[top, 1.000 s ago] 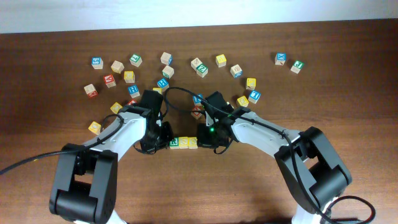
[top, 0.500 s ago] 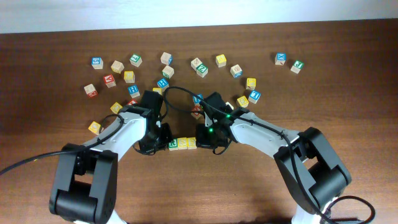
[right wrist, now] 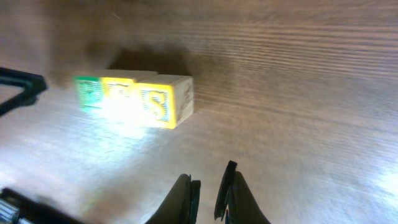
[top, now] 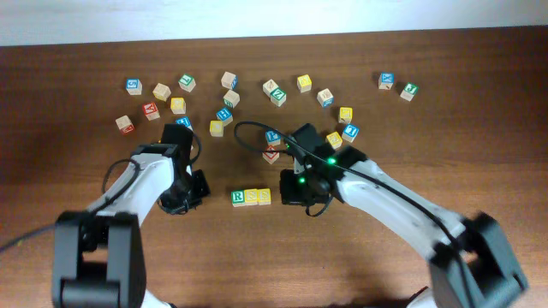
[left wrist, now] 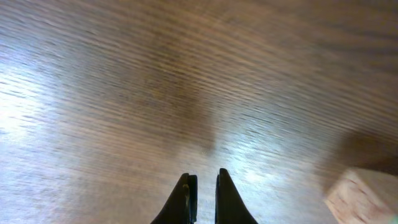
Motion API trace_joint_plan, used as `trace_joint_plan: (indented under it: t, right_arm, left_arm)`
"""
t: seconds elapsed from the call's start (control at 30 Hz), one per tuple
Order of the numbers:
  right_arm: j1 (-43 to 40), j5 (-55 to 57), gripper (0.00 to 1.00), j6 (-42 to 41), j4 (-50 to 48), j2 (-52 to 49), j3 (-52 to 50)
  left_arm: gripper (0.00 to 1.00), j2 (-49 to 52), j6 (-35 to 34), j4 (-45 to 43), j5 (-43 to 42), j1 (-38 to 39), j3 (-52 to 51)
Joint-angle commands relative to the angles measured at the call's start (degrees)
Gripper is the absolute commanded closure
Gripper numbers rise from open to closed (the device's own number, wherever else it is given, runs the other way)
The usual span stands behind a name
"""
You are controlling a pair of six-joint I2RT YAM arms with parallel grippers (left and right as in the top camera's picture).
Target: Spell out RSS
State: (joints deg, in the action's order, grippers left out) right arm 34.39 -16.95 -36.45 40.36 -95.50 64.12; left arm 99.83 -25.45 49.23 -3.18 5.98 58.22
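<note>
Three small wooden letter cubes [top: 252, 197] sit in one row at the front-middle of the dark brown wood-grain surface [top: 86, 214], touching side to side. One green-faced R cube [top: 238, 198] is on the left as seen from overhead, then two yellow S cubes [top: 259, 196]. The right wrist view shows the same row [right wrist: 134, 99]: green end first, yellow faces w/ an S print, pale bare wood on the end face, all a bit blurred.

Behind the row are the loose coloured wooden letter cubes [top: 304, 83], approx. 22 by my count, though a couple near the arms are half hidden so I may be off. They come in blue, green, yellow, red and plain, spread across the back of the surface.

There are two arms. The left end effector [top: 195, 186] sits left of the row and clear of it, fingers [left wrist: 188, 196] drawn together w/ only a slit btwn them, holding nothing. One pale wooden cube corner [left wrist: 357, 193] shows at the edge of its view, too blurred to read. The right end effector [top: 295, 190] is just right of the row, not touching it. Its fingers [right wrist: 189, 193] are likewise pinched nearly closed and hold nothing.
</note>
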Motion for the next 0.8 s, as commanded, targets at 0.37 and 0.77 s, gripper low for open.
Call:
trace_joint_plan:
  t: [0.37, 0.77]
  right_arm:
    - [1.2, 18.1, 0.02, 1.1, 18.6, 30.6, -0.2]
    - [1.2, 19.5, 0.02, 3.3, 18.3, 28.1, -0.2]
  left_arm:
    - [0.01, -22.9, 1.1, 2.1, 0.9, -0.1, 0.3]
    - [0.01, -22.9, 1.1, 2.1, 0.9, -0.1, 0.3]
